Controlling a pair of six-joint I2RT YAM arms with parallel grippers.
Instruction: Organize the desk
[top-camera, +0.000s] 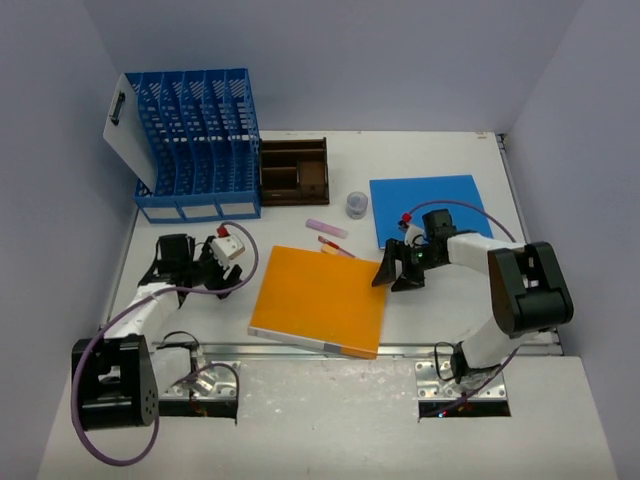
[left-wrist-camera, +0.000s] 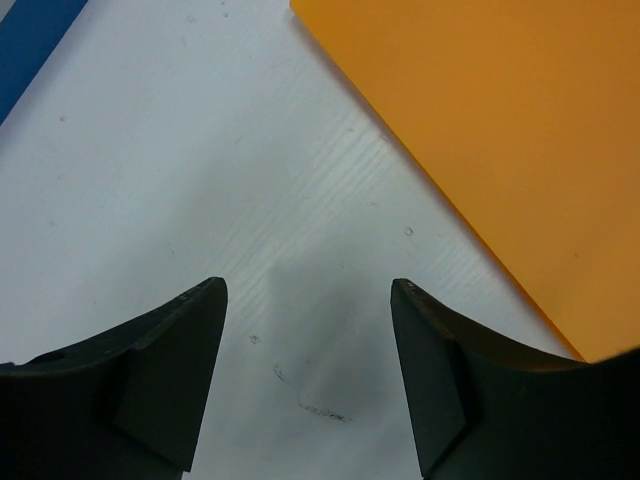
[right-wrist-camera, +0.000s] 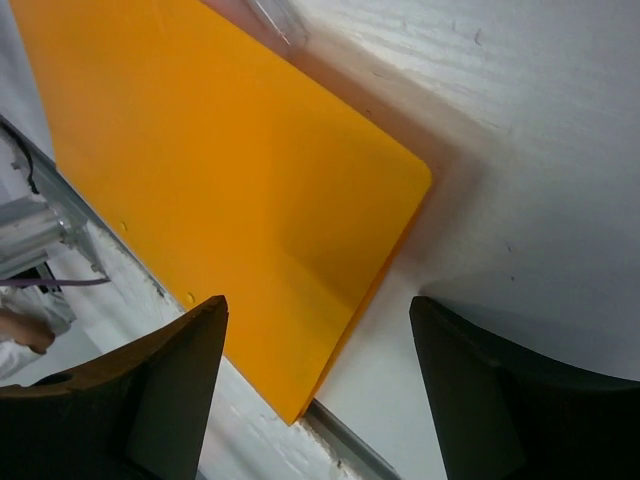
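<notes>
While both pairs of jaws stand apart with nothing between them, we see the desk (top-camera: 435, 310) lying directly under each of them. On the left wrist view the left gripper (left-wrist-camera: 308, 290) hangs over bare tabletop, its two dark fingers framing only the white surface and a soft shadow; the orange folder (left-wrist-camera: 500, 120) lies off to one side, beyond the fingertips and clear of them. On the right wrist view the right gripper (right-wrist-camera: 318, 305) straddles the folder's edge: one finger sits over the orange sheet, the other over the plain desk beside it. We cannot tell whether either finger touches anything.

From above, the desk fills the floor of the grey-walled cell, running from the arm bases at the near side to the back wall. It is a large off-white rectangle, matte and plain, faintly ribbed and marked with small scuffs in the close views. A silver metal rail (top-camera: 400, 350) runs along its near edge, just by the folder's near corner.

On it stand a blue mesh file rack (top-camera: 195, 140) at the far left, a dark-brown wooden tray (top-camera: 295, 168) just beside that, and a blue sheet (top-camera: 425, 205) at the far right
</notes>
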